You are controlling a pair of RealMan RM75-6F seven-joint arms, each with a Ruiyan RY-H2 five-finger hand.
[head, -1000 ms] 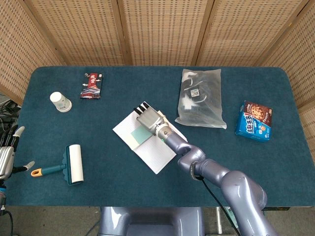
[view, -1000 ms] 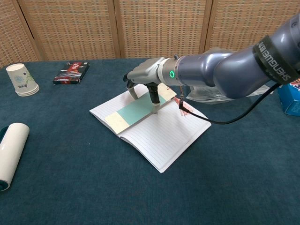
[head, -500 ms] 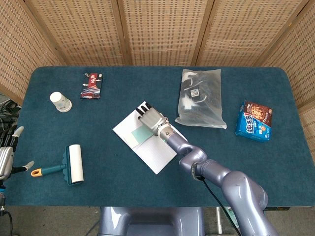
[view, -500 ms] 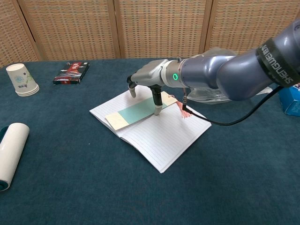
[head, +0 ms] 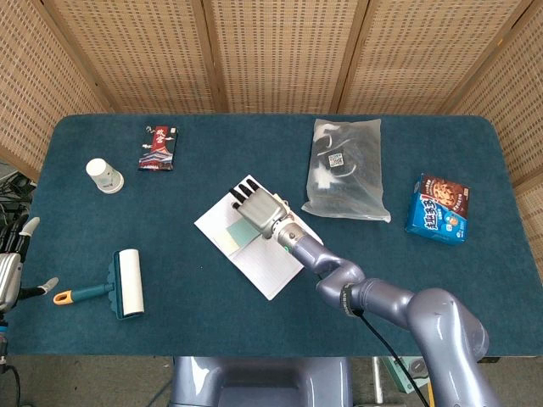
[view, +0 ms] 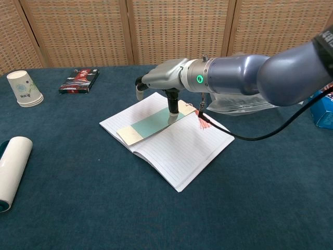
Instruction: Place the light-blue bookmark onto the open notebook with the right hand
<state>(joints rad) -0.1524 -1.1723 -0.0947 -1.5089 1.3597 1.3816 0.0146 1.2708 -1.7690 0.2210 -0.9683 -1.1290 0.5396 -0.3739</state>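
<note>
Right hand hovered over open notebook, fingers spread, one fingertip just above light-blue bookmark lying flat on notebook's far page; left hand open

left hand: cut by head view's left edge
bookmark: its far end in view beside right hand

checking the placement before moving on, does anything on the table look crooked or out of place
Nothing stands out. The bookmark lies flat on the open notebook, slanted across its far page, its red tassel toward the plastic bag. The right hand hovers over it, one fingertip close above.
</note>
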